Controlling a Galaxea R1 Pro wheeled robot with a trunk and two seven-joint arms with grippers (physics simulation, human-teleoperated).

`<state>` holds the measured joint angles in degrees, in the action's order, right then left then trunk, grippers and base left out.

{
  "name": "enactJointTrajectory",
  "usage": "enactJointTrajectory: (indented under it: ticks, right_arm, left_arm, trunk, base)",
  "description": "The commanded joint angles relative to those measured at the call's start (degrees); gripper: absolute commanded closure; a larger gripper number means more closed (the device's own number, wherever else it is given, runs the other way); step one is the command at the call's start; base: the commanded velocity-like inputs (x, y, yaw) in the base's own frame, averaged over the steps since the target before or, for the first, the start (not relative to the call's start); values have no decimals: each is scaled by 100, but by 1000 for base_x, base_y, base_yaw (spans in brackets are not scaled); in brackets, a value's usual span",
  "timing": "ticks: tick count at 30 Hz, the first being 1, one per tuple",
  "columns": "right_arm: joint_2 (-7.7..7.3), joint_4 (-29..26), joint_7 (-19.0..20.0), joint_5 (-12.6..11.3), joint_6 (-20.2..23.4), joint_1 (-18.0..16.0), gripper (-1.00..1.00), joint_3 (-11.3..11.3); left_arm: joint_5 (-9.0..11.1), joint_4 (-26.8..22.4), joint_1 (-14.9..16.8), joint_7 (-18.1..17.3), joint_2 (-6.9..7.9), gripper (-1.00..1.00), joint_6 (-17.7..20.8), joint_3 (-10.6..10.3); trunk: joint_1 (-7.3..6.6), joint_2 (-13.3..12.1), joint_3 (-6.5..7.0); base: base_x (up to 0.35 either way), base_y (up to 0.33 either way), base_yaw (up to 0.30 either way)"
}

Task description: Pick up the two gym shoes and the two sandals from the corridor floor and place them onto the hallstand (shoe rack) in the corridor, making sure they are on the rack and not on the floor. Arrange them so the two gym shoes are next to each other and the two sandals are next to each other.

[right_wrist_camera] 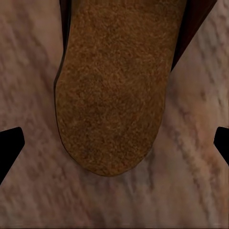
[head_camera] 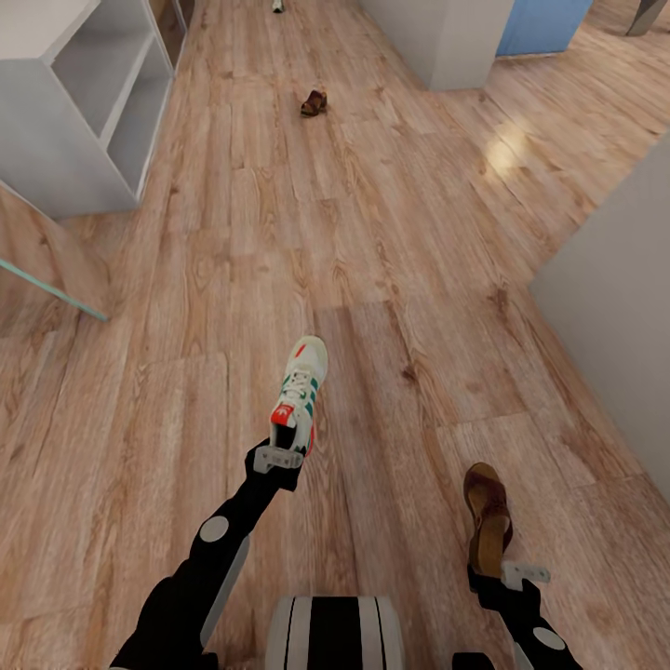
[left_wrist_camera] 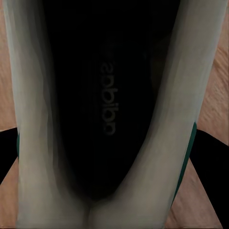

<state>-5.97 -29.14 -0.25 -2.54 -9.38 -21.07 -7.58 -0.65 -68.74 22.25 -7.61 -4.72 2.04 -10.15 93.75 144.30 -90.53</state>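
A white lace-up gym shoe (head_camera: 300, 395) with green side stripes and a red-orange heel is riding at the tip of the left gripper (head_camera: 276, 457), its heel end clamped there and its long axis running straight out beyond the fingers, toe pointing away from the robot over the corridor floor (head_camera: 391, 242) — light brown wood planks with strong, streaky grain. In the left wrist view the sneaker's (left_wrist_camera: 114, 114) dark, smooth insole is showing between pale padded collar walls, with faint lettering down the middle and a sliver of green at one edge; the gripper's dark fingers (left_wrist_camera: 210, 152) are flanking the shoe on either side, closed against it. On the other arm, the right gripper (head_camera: 510, 575) is open around the heel end of a slim brown leather sandal (head_camera: 488, 516), the sandal likewise extending forward from the fingers, toe pointing away. The right wrist view is showing that sandal's (right_wrist_camera: 117, 86) rounded, grainy suede-like insole edged by darker brown straps, with the black fingertips (right_wrist_camera: 9, 145) sitting well out to either side of it, not yet closed on it. Far ahead of both grippers, a second brown sandal (head_camera: 314, 102) is lying on the planks. Ahead and to the left of the left gripper, the white-grey hallstand (head_camera: 65, 158) is standing with its flat top and open shelves in view.
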Motion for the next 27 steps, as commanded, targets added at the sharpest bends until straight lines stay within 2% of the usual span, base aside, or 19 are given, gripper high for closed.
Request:
enactJointTrajectory:
  ticks: [1,6,11,22,27]
  right_arm:
    - [0,1,-2,-27,-20,-2,-100,-1]
    - [0,-2,-7,-25,-20,-2,-100,-3]
    - [0,1,-8,-26,-20,-2,-100,-2]
    - [0,5,-7,-24,-24,-2,-100,0]
    - [6,10,-9,-27,-405,-2,-100,-11]
  left_arm:
    - [-5,-7,0,-22,-2,100,22,6]
    - [-5,-2,-1,-22,-2,100,24,3]
    - [-5,6,-1,-22,-2,100,22,0]
    - [-5,10,-10,-22,-2,100,22,-5]
    - [-5,10,-13,-22,-2,100,23,-5]
  trunk:
    - [-1,1,-11]
    - [-1,1,-30]
    - [12,8,-144]
    - [12,8,-144]
    - [12,8,-144]
  base:
    - [0,0,0]
    - [0,0,0]
    - [0,0,0]
    - [0,0,0]
    - [0,0,0]
